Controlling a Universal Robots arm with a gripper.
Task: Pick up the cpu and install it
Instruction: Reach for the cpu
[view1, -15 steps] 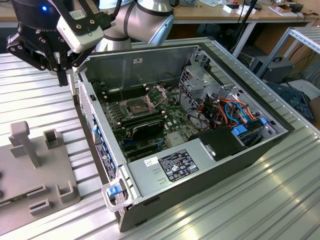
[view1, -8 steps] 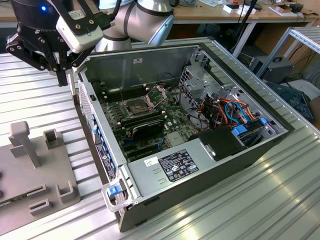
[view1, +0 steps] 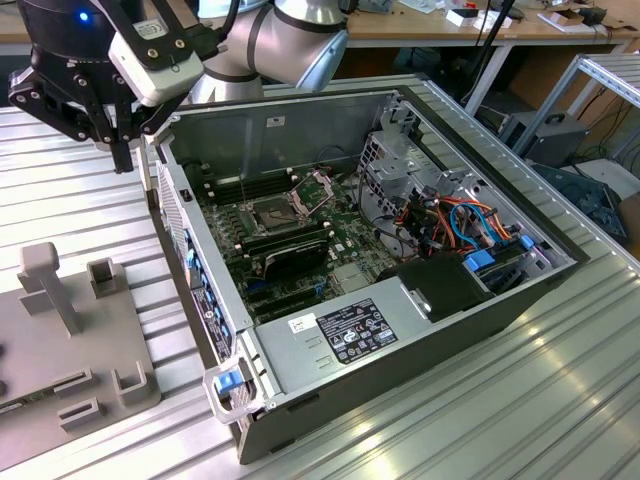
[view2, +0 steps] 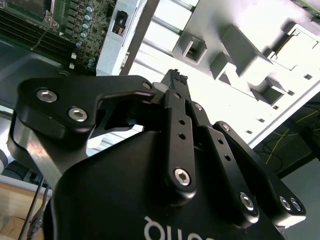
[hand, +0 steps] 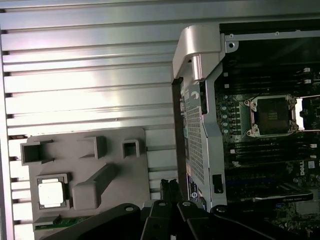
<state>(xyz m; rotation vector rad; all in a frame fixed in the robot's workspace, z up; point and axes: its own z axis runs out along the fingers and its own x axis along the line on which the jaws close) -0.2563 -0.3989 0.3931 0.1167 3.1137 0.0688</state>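
Ribbed aluminium bench (view1: 500, 420), open PC case (view1: 290, 130) on it. My gripper (view1: 121, 160) hangs just outside the case wall, jaws pinched shut, empty. The cpu (hand: 51, 193) sits in a snug pocket of the grey tray (hand: 115, 145), probably so it can't slide. The socket (hand: 272, 116) is open.

Bright light glares white off the ribbed metal table (hand: 90, 95). Inside the computer case (view1: 290, 130), the motherboard (view1: 345, 235) lies dim in shadow.

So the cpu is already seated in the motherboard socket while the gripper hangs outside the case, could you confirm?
Not quite: the first wrist view shows the cpu lying in a pocket of the grey fixture, and the socket is empty. The gripper does hang outside the case.
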